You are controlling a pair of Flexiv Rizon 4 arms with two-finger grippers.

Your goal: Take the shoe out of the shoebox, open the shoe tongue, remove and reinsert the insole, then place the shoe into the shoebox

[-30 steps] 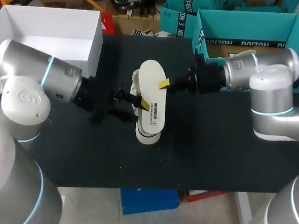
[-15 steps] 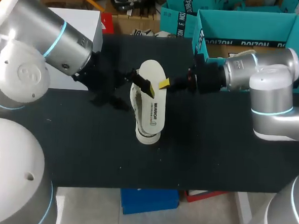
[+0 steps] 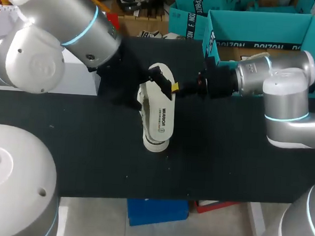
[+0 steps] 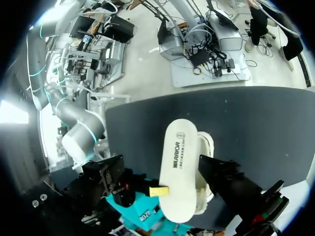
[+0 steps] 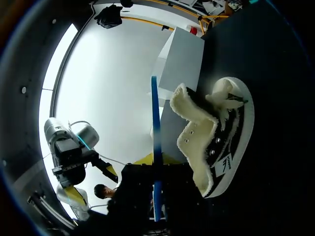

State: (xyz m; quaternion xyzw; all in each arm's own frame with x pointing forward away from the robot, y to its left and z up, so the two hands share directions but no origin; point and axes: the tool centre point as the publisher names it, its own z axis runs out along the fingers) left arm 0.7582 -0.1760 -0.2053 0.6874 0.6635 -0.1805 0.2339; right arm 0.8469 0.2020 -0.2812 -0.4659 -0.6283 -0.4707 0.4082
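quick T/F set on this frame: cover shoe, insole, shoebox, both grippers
1. The shoe sits on the table, outside the shoebox. True.
2. The insole is tucked fully inside the shoe. False: it lies over the shoe, printed face up.
3. The right gripper is shut on the insole's far end. True.
4. The left gripper is over the table's near edge, away from the shoe. False: it is at the shoe's far end, close to the right gripper.
5. The shoebox is on the left arm's side. True.
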